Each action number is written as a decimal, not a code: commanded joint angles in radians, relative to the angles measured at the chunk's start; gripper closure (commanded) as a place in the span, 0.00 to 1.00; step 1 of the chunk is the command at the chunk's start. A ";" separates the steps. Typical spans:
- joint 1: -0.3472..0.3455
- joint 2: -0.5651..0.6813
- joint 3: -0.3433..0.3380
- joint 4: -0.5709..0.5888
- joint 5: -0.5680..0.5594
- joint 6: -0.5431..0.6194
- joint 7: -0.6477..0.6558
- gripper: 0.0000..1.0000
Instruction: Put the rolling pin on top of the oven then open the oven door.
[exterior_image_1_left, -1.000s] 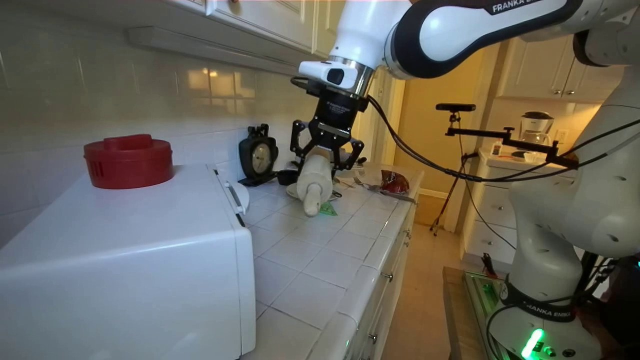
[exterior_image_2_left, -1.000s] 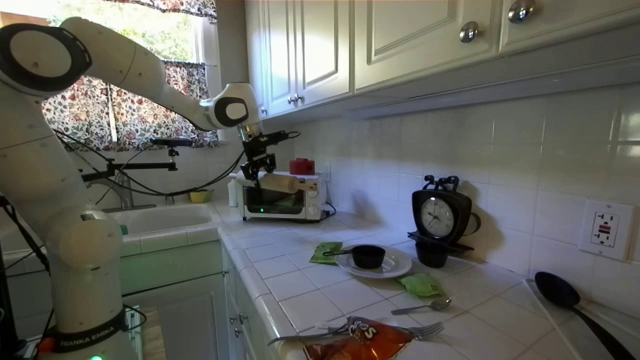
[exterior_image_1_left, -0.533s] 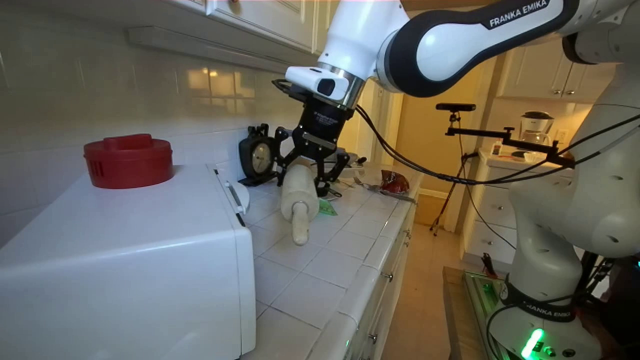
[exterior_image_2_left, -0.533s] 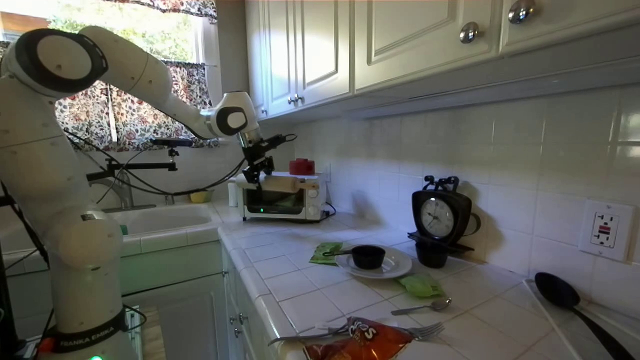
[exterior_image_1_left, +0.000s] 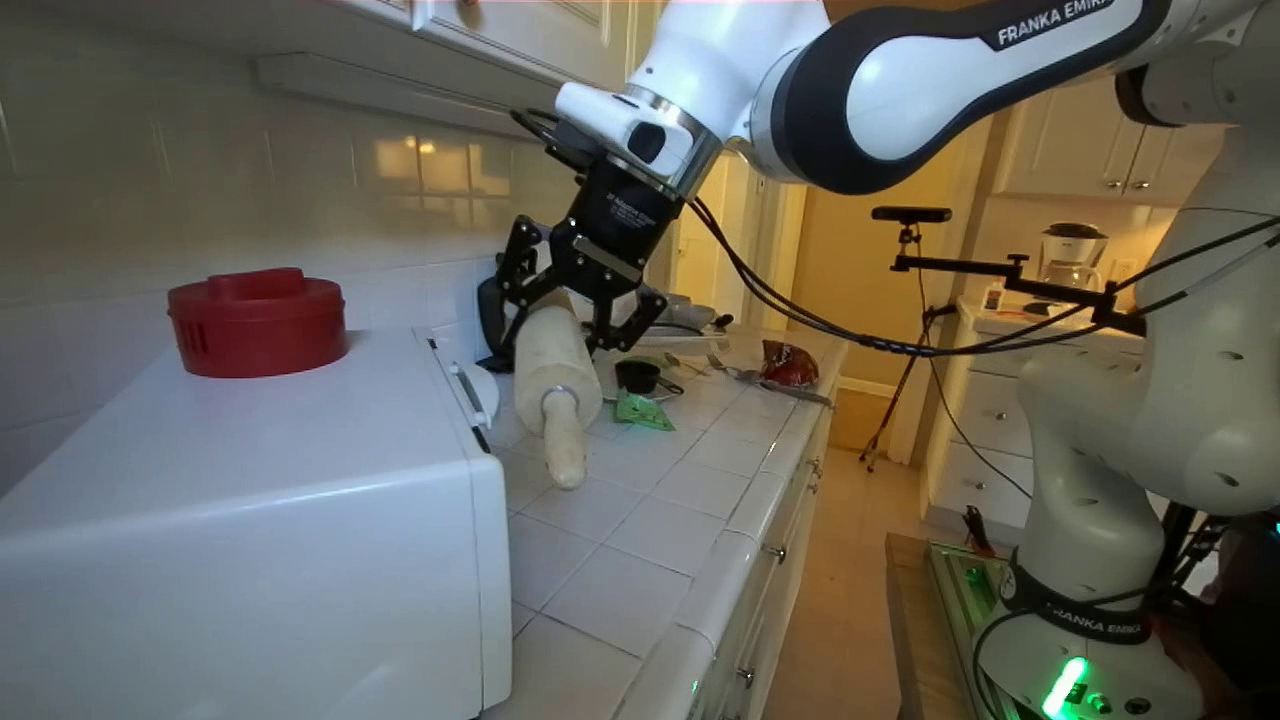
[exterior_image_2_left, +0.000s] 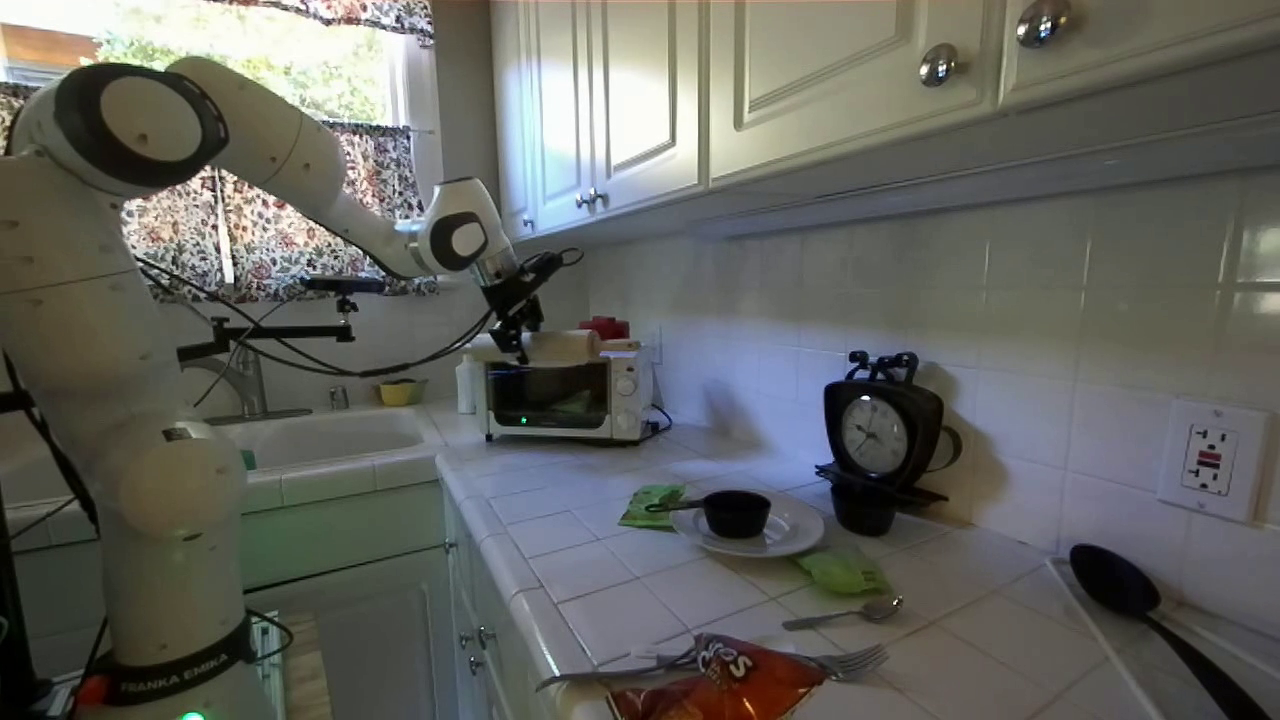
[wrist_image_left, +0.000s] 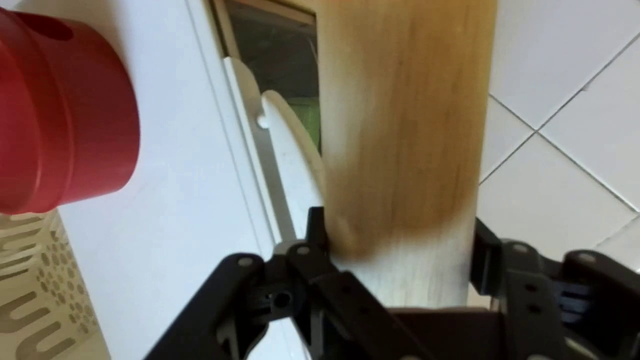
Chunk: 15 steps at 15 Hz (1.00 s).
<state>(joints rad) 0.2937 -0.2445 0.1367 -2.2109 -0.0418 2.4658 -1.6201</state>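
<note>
The black two-fingered gripper (wrist_image_left: 397, 230) clamps the long, pale tan wooden rolling pin (exterior_image_1_left: 556, 372), with one finger against each side of its round body, as the wrist view shows. The pin hangs in the grip above the white-tiled worktop (exterior_image_1_left: 610, 590), near the height of the oven's flat top, and reaches out on both sides of the gripper.

Just beside the gripper stands the large white boxy oven (exterior_image_1_left: 250, 580). In the wrist view its top lies to the gripper's left, and the pin covers part of the white-framed, greyish-glass oven door (exterior_image_2_left: 550, 395), including some of its window and curved white handle. The door stands upright and closed. Whether pin and oven touch cannot be told.

On the oven top, near the gripper, sits a red round lidded container (exterior_image_1_left: 258, 325).

Away from the oven, farther along the worktop from the gripper, a round white plate (exterior_image_2_left: 795, 532) bears a small black pan (exterior_image_2_left: 737, 513), with a crumpled green packet (exterior_image_2_left: 648, 495) beside it and a black-cased clock (exterior_image_2_left: 875, 435) close by. Well apart from the gripper lie an orange-red foil bag (exterior_image_2_left: 740, 685) and a black ladle (exterior_image_2_left: 1115, 580).
</note>
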 joint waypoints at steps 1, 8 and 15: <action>0.007 0.058 0.000 0.069 0.019 0.094 -0.037 0.62; -0.003 0.124 0.030 0.077 0.017 0.164 -0.002 0.37; -0.006 0.110 0.035 0.079 0.004 0.195 0.004 0.62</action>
<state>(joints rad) 0.3000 -0.1208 0.1561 -2.1348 -0.0256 2.6296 -1.6207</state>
